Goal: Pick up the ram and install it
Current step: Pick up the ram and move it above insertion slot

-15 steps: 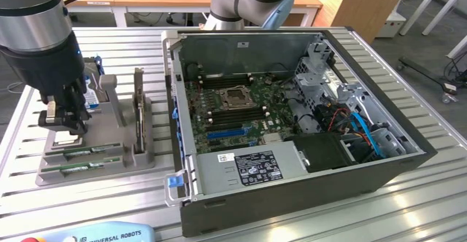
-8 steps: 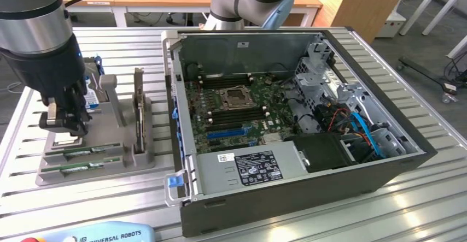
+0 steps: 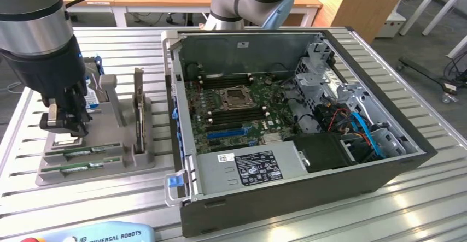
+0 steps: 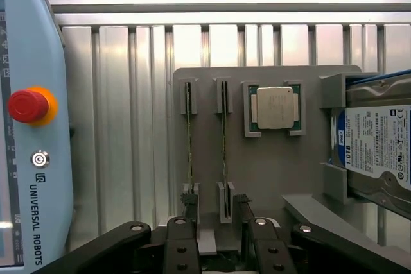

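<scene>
Above gray holder (image 4: 276, 171), jaws part open, empty, ram (image 4: 223, 145) lined up between them; we judge: centre on it, keep clear of neighbouring stick (image 4: 189, 145).

Shiny ribbed metal table (image 4: 128, 126), matt grey plastic holder (image 4: 276, 171)

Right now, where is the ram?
Two ram sticks sit in the gray holder on the exterior view's left, beside the open computer case, close to the gripper.
</scene>
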